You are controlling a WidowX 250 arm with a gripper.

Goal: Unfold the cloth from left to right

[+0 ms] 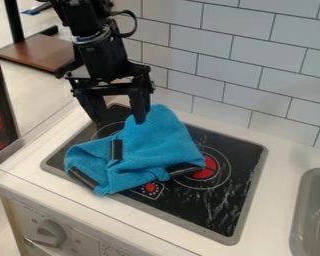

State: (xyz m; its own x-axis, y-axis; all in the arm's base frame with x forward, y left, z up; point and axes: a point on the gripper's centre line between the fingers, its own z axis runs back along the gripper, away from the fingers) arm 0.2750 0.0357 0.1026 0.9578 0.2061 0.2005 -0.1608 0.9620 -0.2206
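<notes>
The gripper [118, 120] points down, its two fingers spread apart with nothing between them, one in front of the upper edge of the blue cloth [156, 142]; whether they touch, I cannot tell. The cloth lies bunched and folded on the stove [219, 212], partly over a red burner [207, 171]. Around the stove is the white counter [277, 159], with the sink [304, 187] at right.
</notes>
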